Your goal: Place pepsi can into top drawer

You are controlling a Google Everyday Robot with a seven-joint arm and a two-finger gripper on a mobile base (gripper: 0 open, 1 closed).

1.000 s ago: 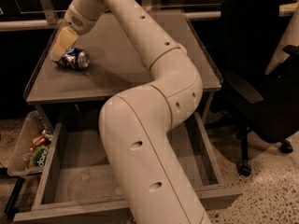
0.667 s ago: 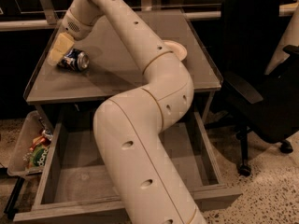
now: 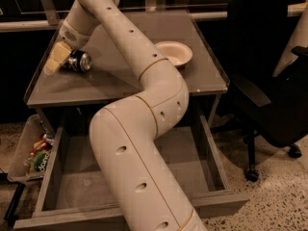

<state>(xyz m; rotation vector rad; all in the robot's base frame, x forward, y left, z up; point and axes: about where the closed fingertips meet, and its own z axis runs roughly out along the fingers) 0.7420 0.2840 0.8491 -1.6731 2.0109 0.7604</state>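
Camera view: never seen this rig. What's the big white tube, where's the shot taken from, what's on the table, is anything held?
The white tube is the robot's one arm, jointed in segments and rising from the bottom of the picture. There is only one camera. It looks down along the arm onto the furniture, and its mount is not known.

At the arm's far end, top left, sits the gripper, the part that grasps. It is low over the grey table, right beside the pepsi can, which lies on its side on the tabletop. The can is not gripped.

A white bowl also stands on the table. Below the tabletop the top drawer is pulled open, and nothing shows in the part the arm does not hide. A clear bin of snack packets stands at its left, and a black chair to the right.
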